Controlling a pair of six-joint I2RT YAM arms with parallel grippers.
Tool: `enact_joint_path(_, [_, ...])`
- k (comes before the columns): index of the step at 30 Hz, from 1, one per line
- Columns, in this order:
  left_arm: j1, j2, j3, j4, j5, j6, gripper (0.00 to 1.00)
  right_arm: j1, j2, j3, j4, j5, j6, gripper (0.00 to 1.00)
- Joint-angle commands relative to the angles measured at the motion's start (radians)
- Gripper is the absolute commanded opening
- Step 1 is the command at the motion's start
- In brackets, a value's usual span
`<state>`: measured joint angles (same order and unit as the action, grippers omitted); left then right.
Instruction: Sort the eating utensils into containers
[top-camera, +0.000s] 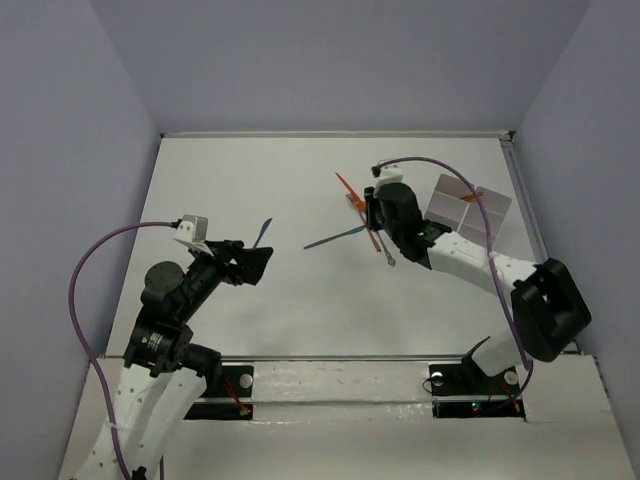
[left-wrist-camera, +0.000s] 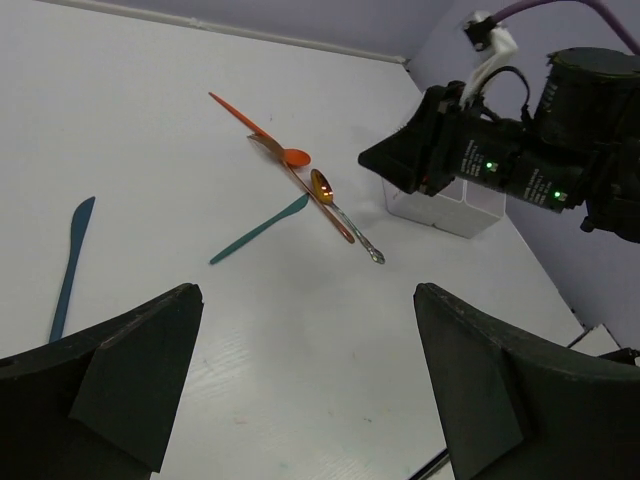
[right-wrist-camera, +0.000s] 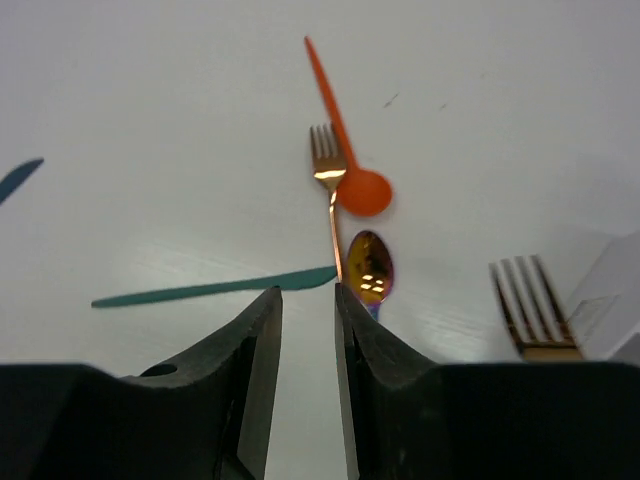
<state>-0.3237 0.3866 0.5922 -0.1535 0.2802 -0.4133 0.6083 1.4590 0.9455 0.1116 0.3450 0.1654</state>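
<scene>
An orange spoon (right-wrist-camera: 345, 140), a copper fork (right-wrist-camera: 325, 165), an iridescent spoon (right-wrist-camera: 368, 265) and a teal knife (right-wrist-camera: 210, 290) lie together on the white table. My right gripper (right-wrist-camera: 308, 292) hovers over them with a narrow empty gap; the fork's handle runs under its right fingertip. They also show in the left wrist view: orange spoon (left-wrist-camera: 262, 132), teal knife (left-wrist-camera: 260, 230). A blue knife (left-wrist-camera: 70, 265) lies apart at the left. My left gripper (left-wrist-camera: 305, 330) is wide open and empty above bare table. The white divided tray (top-camera: 450, 200) sits to the right of the right gripper (top-camera: 372, 212).
A second copper fork (right-wrist-camera: 528, 305) shows beside the tray's translucent wall (right-wrist-camera: 610, 285). An orange piece (top-camera: 472, 196) lies in the tray. Purple cables arc from both wrists. Grey walls close off the table at back and sides.
</scene>
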Motion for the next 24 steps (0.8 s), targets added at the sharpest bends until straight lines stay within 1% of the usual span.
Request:
enact_joint_path(1, [0.017, 0.015, 0.021, 0.058, 0.020, 0.005, 0.99, 0.047, 0.150, 0.149, -0.239, 0.002, 0.039, 0.29])
enact_joint_path(3, [0.017, 0.017, 0.021, 0.060, 0.024, 0.005, 0.99, 0.047, 0.199, 0.197, -0.237, 0.005, 0.042, 0.29])
enact_joint_path(4, [0.017, 0.020, 0.023, 0.060, 0.024, 0.007, 0.99, 0.047, 0.249, 0.219, -0.236, 0.012, 0.043, 0.29])
enact_joint_path(7, [0.017, 0.018, 0.021, 0.058, 0.024, 0.005, 0.99, 0.047, 0.331, 0.315, -0.257, 0.031, 0.036, 0.34])
enact_joint_path(8, [0.017, 0.018, 0.021, 0.058, 0.022, 0.007, 0.99, 0.047, 0.357, 0.344, -0.266, 0.040, 0.030, 0.34])
enact_joint_path(9, [0.017, 0.018, 0.021, 0.058, 0.022, 0.005, 0.99, 0.047, 0.412, 0.375, -0.303, 0.045, 0.022, 0.34])
enact_joint_path(12, [0.017, 0.017, 0.021, 0.058, 0.024, 0.005, 0.99, 0.024, 0.504, 0.479, -0.372, 0.057, 0.023, 0.34])
enact_joint_path(19, [0.017, 0.014, 0.023, 0.057, 0.025, 0.008, 0.99, -0.024, 0.596, 0.579, -0.423, 0.031, 0.037, 0.34])
enact_joint_path(24, [0.017, 0.014, 0.024, 0.057, 0.025, 0.008, 0.99, -0.034, 0.626, 0.593, -0.411, 0.023, 0.033, 0.32])
